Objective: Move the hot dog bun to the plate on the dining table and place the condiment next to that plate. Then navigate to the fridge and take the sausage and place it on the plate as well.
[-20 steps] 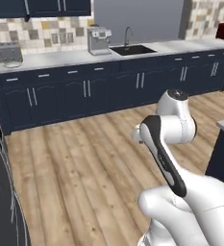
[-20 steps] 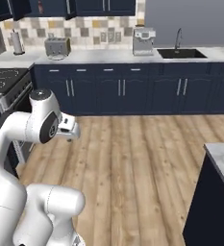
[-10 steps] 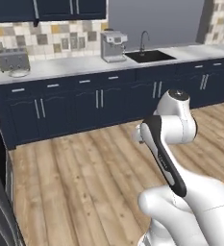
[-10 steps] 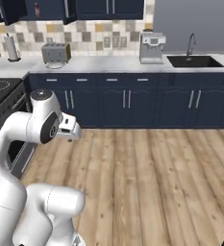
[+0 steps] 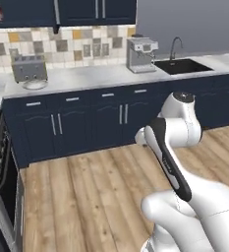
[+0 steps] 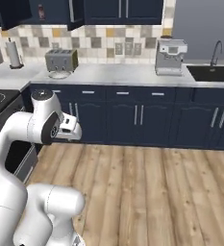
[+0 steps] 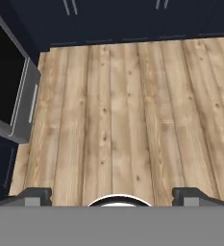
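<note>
Sweeping right goes the whole scene as the base turns: toaster and coffee machine have slid right along the counter, and the oven now edges in. Arm tucked, claw spread wide and empty over bare floor. Bun and sausage (fridge too) are nowhere on show, so their whereabouts can't be told. My worry: swinging this close, the base could clip that oven front.
</note>
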Motion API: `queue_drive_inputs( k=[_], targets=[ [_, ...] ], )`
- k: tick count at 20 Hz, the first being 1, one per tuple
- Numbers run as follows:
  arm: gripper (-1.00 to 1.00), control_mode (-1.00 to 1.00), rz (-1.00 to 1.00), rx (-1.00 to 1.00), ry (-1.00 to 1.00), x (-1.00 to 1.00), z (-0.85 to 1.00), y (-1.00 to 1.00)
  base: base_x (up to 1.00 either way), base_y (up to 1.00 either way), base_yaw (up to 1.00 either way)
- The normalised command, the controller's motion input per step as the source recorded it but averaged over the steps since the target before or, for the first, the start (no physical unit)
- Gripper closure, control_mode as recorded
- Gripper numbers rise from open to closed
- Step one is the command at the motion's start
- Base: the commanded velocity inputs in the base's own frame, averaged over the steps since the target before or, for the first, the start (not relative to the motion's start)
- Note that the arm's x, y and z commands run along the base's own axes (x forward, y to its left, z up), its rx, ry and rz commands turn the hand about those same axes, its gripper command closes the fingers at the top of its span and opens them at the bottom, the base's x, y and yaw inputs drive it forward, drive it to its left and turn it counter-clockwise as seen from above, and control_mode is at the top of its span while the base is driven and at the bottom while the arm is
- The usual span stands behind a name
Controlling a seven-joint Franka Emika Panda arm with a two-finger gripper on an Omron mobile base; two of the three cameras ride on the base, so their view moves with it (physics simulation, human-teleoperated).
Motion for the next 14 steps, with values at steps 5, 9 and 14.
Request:
queue_drive_inputs(
  k=[5, 9, 14],
  targets=[
    [-1.00, 1.00, 0.00, 0.00, 0.00, 0.00, 0.00, 0.00, 1.00, 0.23, 0.19],
    [-1.00, 1.00, 0.00, 0.00, 0.00, 0.00, 0.00, 0.00, 1.00, 0.54, 0.06],
    [-1.00, 1.00, 0.00, 0.00, 0.00, 0.00, 0.00, 0.00, 1.00, 0.76, 0.00]
  ],
)
